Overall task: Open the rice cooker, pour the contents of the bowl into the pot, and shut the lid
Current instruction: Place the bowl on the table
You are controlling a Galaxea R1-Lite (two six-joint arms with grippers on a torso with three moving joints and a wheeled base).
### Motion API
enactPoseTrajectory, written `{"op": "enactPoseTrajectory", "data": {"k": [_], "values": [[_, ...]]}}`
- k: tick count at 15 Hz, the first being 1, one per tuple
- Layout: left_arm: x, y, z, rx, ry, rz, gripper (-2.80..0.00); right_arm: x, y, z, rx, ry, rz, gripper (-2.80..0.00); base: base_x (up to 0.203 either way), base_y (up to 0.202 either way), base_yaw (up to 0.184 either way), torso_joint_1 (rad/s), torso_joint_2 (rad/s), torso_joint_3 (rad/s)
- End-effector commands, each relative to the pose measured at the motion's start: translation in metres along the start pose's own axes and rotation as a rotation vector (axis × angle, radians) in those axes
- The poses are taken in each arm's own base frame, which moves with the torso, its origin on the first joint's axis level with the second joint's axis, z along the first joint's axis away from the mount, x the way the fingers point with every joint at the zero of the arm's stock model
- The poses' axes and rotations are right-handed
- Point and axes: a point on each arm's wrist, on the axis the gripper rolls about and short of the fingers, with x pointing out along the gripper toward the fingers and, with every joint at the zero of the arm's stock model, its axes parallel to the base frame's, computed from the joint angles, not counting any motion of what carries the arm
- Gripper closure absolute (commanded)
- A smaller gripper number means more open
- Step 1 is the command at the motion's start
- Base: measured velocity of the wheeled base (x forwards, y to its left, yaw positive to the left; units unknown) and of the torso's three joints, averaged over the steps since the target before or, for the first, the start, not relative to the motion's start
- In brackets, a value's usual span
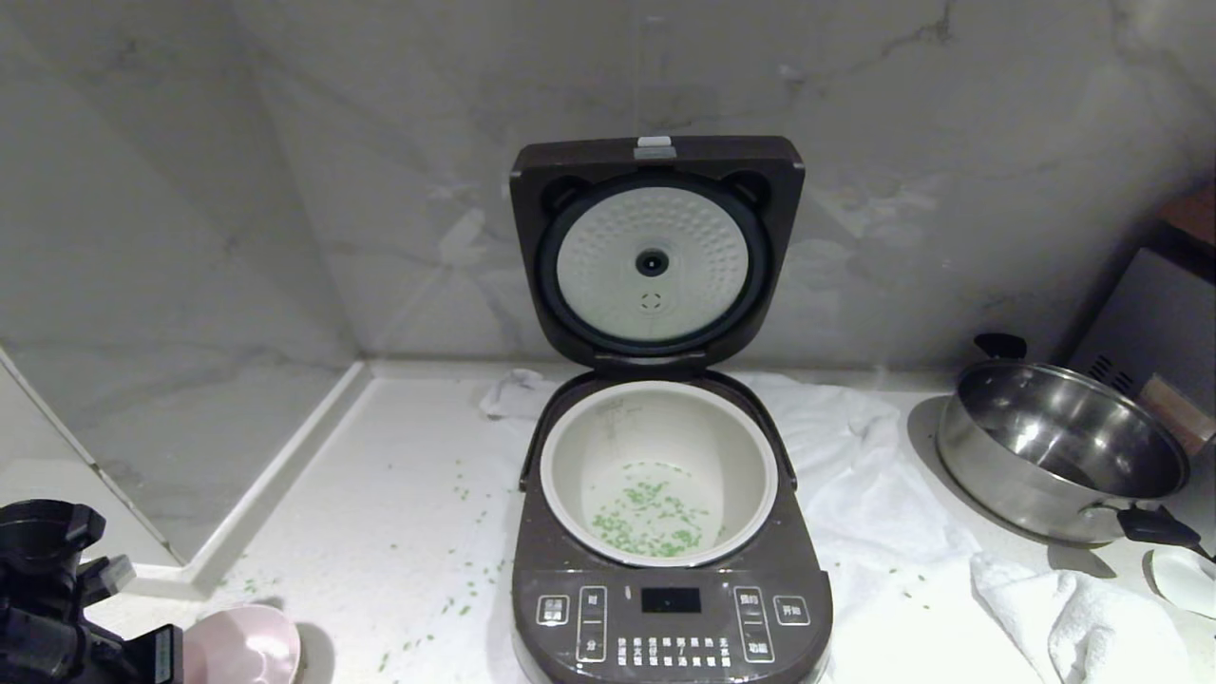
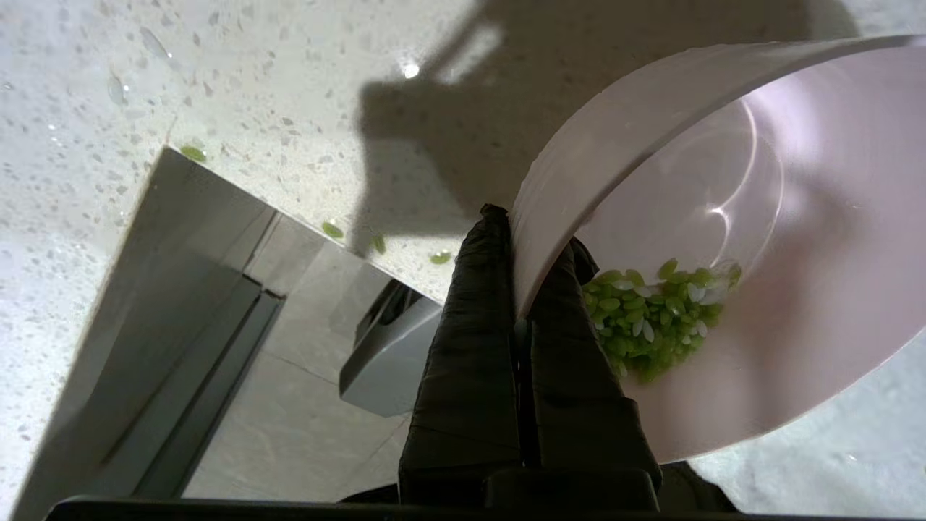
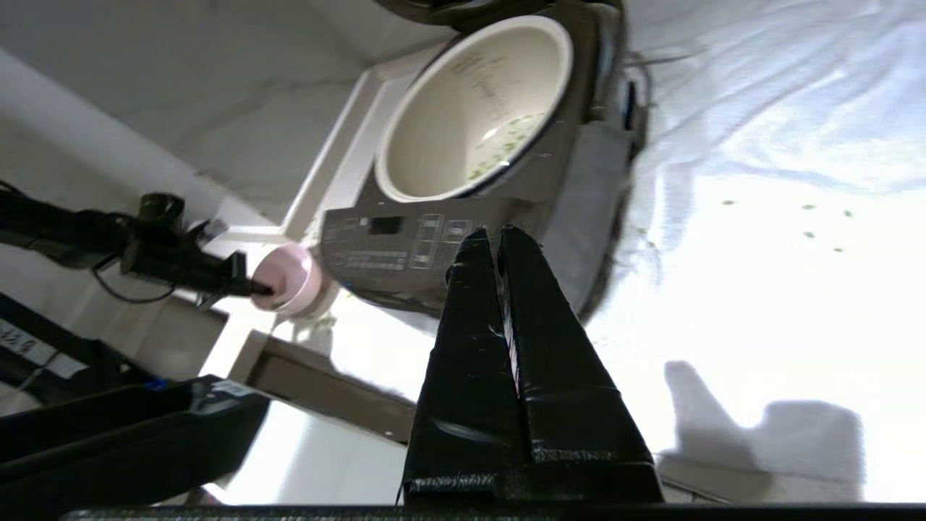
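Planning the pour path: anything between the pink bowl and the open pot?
Nothing visible. The left end effector grips the bowl by its rim at the counter's front-left edge. The lid stands upright behind the pot, so its mouth is open; only bare counter with scattered green grains lies between.

Speckled white bench [image 1: 399, 494] against a marble wall

The rice cooker [image 1: 670, 608] sits on a white cloth [image 1: 855, 475]; steel pan [image 1: 1059, 451] at right; green grains [image 1: 456, 494] scattered loose.
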Motion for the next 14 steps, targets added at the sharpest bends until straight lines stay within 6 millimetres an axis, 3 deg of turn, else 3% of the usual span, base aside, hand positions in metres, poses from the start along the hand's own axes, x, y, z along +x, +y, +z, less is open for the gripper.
{"op": "enactPoseTrajectory", "data": {"k": [1, 7, 8, 11, 14], "values": [[0.019, 0.008, 0.001, -0.031, 0.053, 0.016, 0.0, -0.009, -0.002, -0.008, -0.002, -0.019, 0.007, 0.0, 0.0, 0.0, 0.0, 0.0, 0.0, 0.0], [0.029, 0.013, 0.021, -0.056, -0.006, 0.026, 0.0, -0.012, -0.005, -0.014, -0.004, -0.031, 0.003, 0.0, 0.0, 0.0, 0.0, 0.0, 0.0, 0.0], [0.027, 0.014, 0.024, -0.057, -0.022, 0.026, -2.8, -0.013, -0.006, -0.015, -0.005, -0.038, 0.005, 0.0, 0.0, 0.0, 0.0, 0.0, 0.0, 0.0], [0.02, 0.015, 0.03, -0.063, -0.067, 0.024, -2.8, -0.018, -0.007, -0.019, -0.01, -0.061, 0.005, 0.0, 0.0, 0.0, 0.0, 0.0, 0.0, 0.0], [-0.002, 0.014, 0.029, -0.059, -0.15, 0.002, -2.8, -0.024, -0.009, -0.025, -0.045, -0.053, -0.004, 0.0, 0.0, 0.0, 0.0, 0.0, 0.0, 0.0]]}}
